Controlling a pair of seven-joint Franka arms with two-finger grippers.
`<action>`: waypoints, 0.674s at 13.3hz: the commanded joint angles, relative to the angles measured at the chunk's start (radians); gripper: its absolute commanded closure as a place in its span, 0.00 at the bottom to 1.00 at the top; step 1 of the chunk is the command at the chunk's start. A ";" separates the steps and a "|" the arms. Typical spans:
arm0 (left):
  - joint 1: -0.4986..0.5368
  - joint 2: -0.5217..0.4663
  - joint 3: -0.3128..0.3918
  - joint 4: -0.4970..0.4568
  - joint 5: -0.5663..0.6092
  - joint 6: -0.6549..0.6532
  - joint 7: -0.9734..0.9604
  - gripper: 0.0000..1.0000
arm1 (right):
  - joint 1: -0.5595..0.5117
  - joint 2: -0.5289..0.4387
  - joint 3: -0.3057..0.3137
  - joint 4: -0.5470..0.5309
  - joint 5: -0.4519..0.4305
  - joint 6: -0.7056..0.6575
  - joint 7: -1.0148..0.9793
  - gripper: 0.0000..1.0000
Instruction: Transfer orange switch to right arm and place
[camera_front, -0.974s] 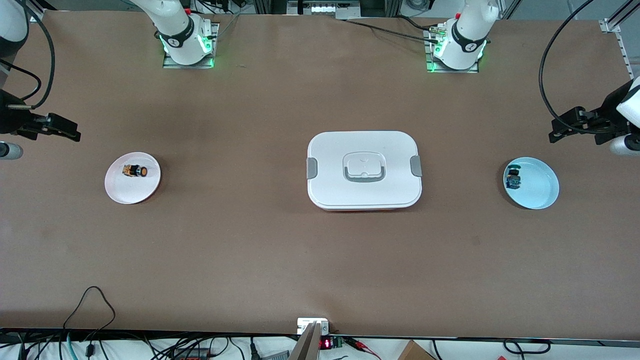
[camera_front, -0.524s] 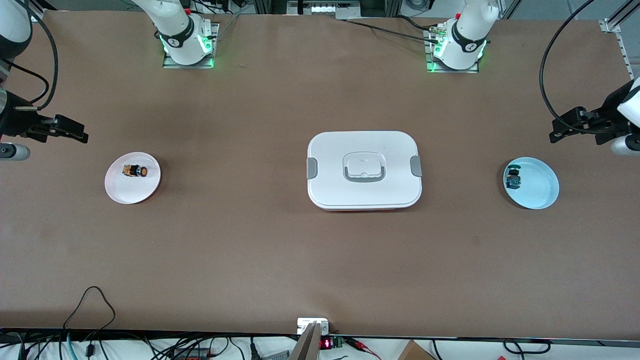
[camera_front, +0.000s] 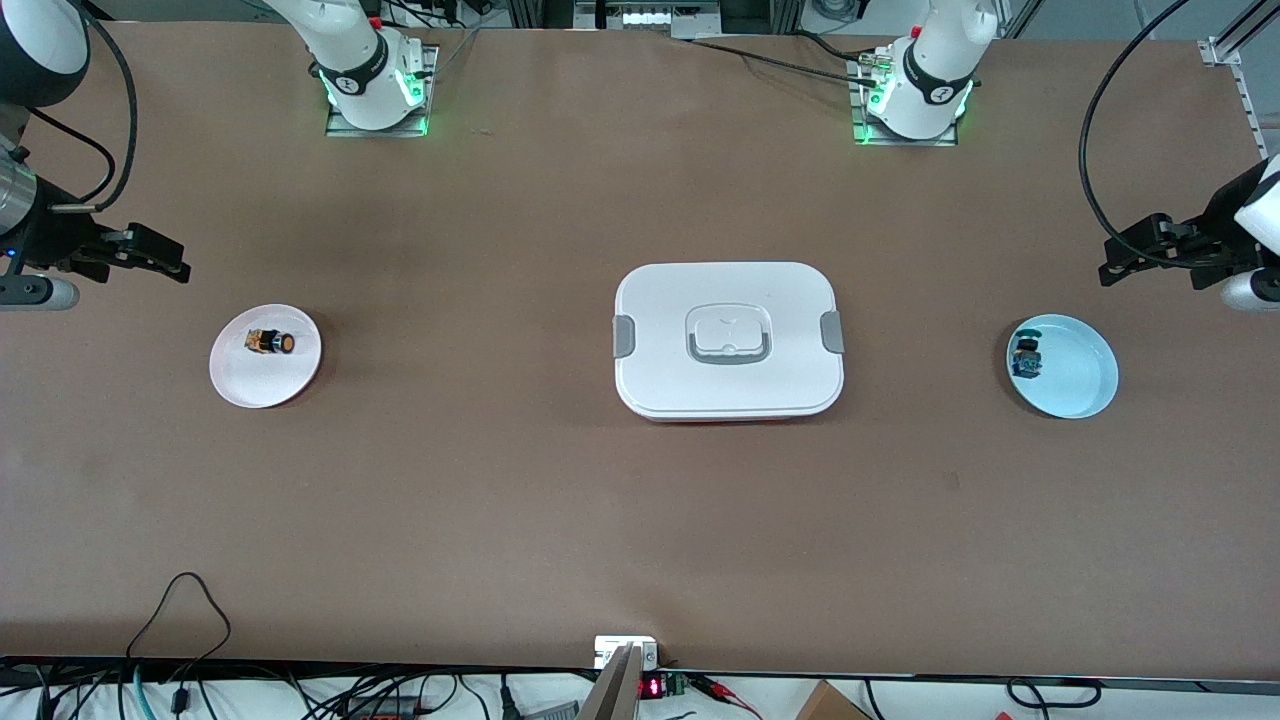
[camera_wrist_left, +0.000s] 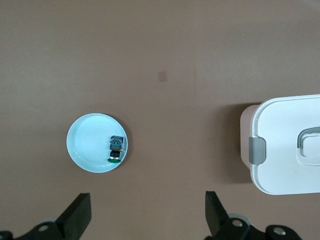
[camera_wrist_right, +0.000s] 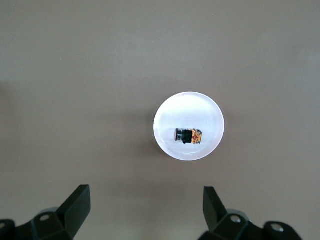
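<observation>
Bench (camera_front: 640, 520), closed white lunch box (camera_front: 728, 340) mid. Orange switch (camera_front: 272, 342) lies on its side in white dish (camera_front: 262, 385) at right arm's end. Right gripper (camera_front: 160, 262) close by, fingers wide. Left gripper (camera_front: 1120, 268) over blue dish (camera_front: 1075, 385), wide, waiting.

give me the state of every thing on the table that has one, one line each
orange switch: lying on its side in the white dish, not held
white dish: holds the orange switch
blue-green switch: lying in the light blue dish, not held
light blue dish: holds the blue-green switch
white box: lid on, closed
right pincer: open, empty, above the table near the white dish
left pincer: open, empty, above the table near the light blue dish
</observation>
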 joint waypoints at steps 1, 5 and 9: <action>0.007 0.015 -0.002 0.034 0.009 -0.024 0.018 0.00 | 0.095 -0.012 -0.076 0.046 0.005 -0.053 0.015 0.00; 0.007 0.015 -0.003 0.032 0.009 -0.025 0.017 0.00 | 0.097 -0.020 -0.085 0.042 0.002 -0.057 0.015 0.00; 0.007 0.015 -0.002 0.032 0.009 -0.025 0.017 0.00 | 0.103 -0.021 -0.081 0.048 0.004 -0.066 0.018 0.00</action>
